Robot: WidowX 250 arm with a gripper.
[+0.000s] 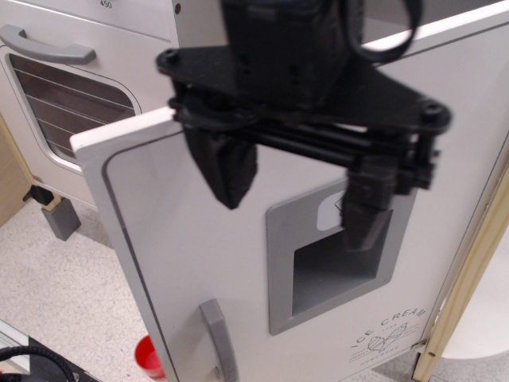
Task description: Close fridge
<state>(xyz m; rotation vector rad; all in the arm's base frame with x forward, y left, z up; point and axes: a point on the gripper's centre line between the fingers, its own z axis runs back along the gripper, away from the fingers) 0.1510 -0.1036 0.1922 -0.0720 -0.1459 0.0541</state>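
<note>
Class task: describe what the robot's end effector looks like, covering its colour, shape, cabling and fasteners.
The end effector is all matte black: a blocky body on a flat, wide plate with screws at its corners, two tapered wedge-shaped fingers, and a black cable looping off the top.

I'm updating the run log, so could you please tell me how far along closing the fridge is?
Nothing looks finished: the fridge door stands swung out, its free edge in front of the oven door. In hand: the open gripper hangs before the door face, near the dispenser panel, holding nothing. Left: push the door fully shut.
</note>
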